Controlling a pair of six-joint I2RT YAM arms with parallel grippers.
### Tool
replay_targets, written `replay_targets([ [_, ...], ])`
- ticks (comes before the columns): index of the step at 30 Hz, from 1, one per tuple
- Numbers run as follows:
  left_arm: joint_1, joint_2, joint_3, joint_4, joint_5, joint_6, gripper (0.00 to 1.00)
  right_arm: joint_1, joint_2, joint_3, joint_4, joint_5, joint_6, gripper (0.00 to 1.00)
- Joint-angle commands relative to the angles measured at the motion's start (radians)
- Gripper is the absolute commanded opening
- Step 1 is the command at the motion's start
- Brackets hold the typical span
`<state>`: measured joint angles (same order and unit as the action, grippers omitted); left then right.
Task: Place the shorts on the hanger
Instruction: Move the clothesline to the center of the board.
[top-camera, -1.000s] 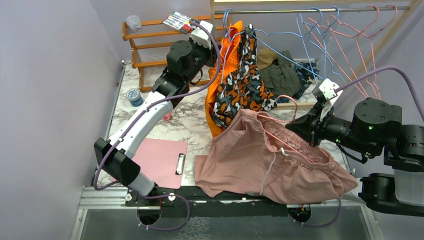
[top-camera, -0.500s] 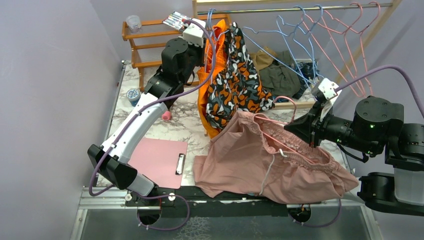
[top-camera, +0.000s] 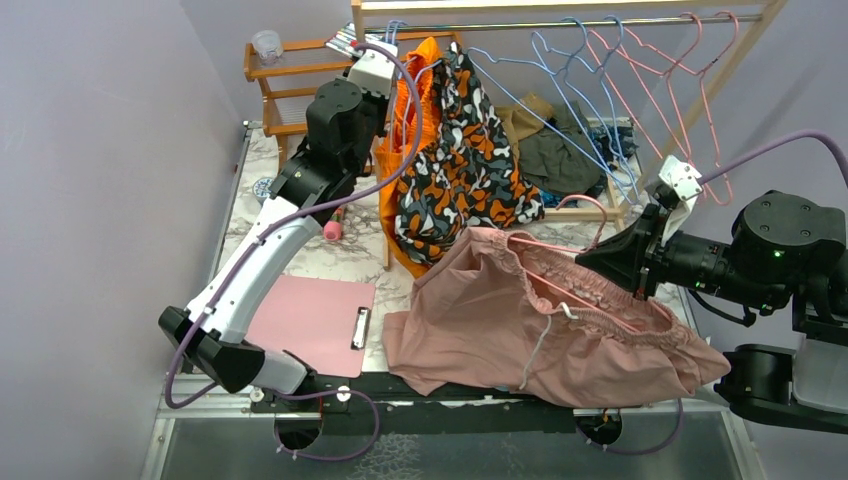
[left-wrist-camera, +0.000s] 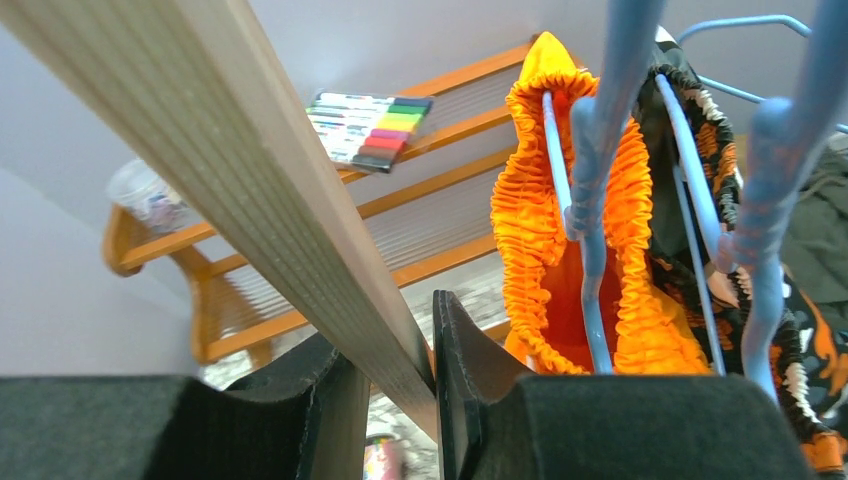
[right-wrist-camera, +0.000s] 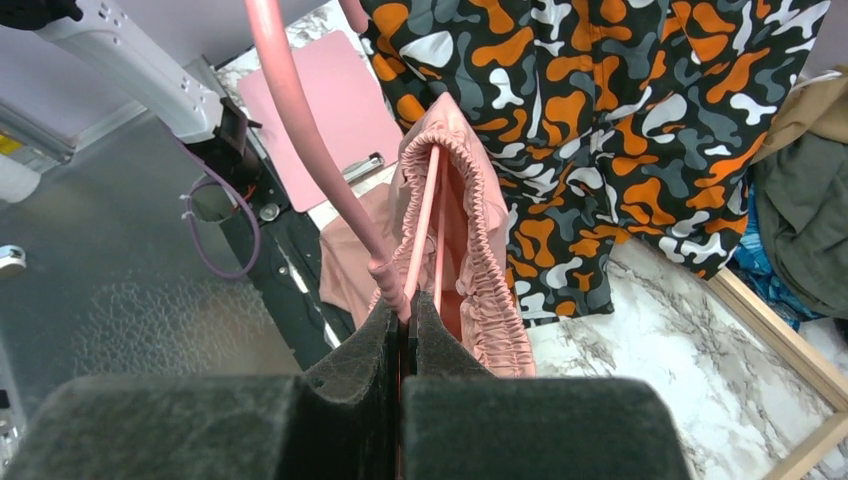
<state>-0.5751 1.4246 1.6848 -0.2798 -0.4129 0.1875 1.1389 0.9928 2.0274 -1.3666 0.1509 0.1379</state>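
The dusty-pink shorts lie on the table's near right part, their waistband lifted. The pink wire hanger runs inside the waistband, its hook sticking up. My right gripper is shut on the hanger's neck just below the hook. In the right wrist view the gripper pinches the hanger, and the gathered waistband of the shorts hangs around the wire. My left gripper is high at the back, shut on the wooden rack post between its fingers.
An orange garment and a camouflage garment hang on light-blue hangers from the rack's rail. Spare blue and pink hangers hang to the right. A pink clipboard, an orange shelf and a clothes pile are nearby.
The wooden rack with its hanging garments has slid left, held by my left gripper. My right gripper has moved a little right with the hanger, lifting the waistband.
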Motion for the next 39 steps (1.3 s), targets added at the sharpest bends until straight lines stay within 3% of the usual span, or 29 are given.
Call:
replay_targets([
  [1, 0.014, -0.110, -0.011, 0.147, -0.138, 0.171, 0.00, 0.001, 0.001, 0.032, 0.010, -0.069, -0.010, 0.01],
  [7, 0.025, -0.148, -0.065, 0.153, -0.187, 0.212, 0.00, 0.000, -0.013, 0.052, 0.026, -0.124, -0.014, 0.01],
  [14, 0.058, -0.165, -0.126, 0.146, -0.202, 0.198, 0.00, 0.000, -0.038, 0.063, 0.051, -0.303, -0.004, 0.01],
  [23, 0.081, -0.188, -0.183, 0.152, -0.211, 0.197, 0.00, 0.001, -0.107, 0.160, 0.201, -0.433, -0.011, 0.01],
  [29, 0.089, -0.206, -0.204, 0.150, -0.217, 0.189, 0.00, 0.001, -0.153, 0.217, 0.388, -0.329, -0.045, 0.01],
  [35, 0.088, -0.222, -0.221, 0.149, -0.221, 0.190, 0.00, 0.001, -0.101, 0.327, 0.370, -0.221, -0.105, 0.01],
  [39, 0.089, -0.227, -0.240, 0.147, -0.216, 0.179, 0.00, 0.001, -0.111, 0.286, 0.397, -0.123, -0.136, 0.01],
])
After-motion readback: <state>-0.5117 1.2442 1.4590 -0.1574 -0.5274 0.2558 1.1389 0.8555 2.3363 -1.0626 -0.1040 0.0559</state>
